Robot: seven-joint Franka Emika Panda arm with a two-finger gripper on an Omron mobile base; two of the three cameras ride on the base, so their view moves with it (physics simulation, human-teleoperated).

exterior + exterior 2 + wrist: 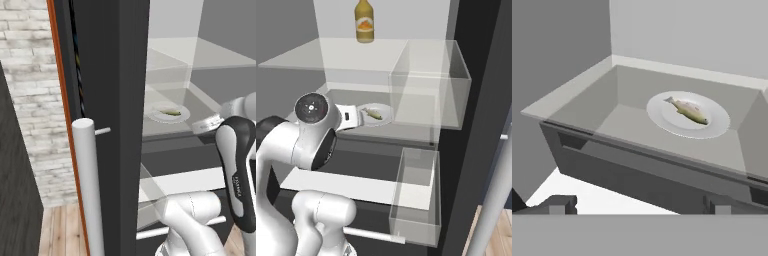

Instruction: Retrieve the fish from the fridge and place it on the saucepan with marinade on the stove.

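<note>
With the jaws spread wide and empty, the gripper (639, 204) faces the fish (686, 110) lying on a white plate (712, 127), right of centre in the hand view, inside the fridge (115, 75); I'd descend straight, pinching across its slim body.

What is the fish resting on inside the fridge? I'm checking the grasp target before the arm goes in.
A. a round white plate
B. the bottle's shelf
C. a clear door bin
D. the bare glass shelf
A: the fish lies across the middle of a round white plate on the fridge shelf.
</note>
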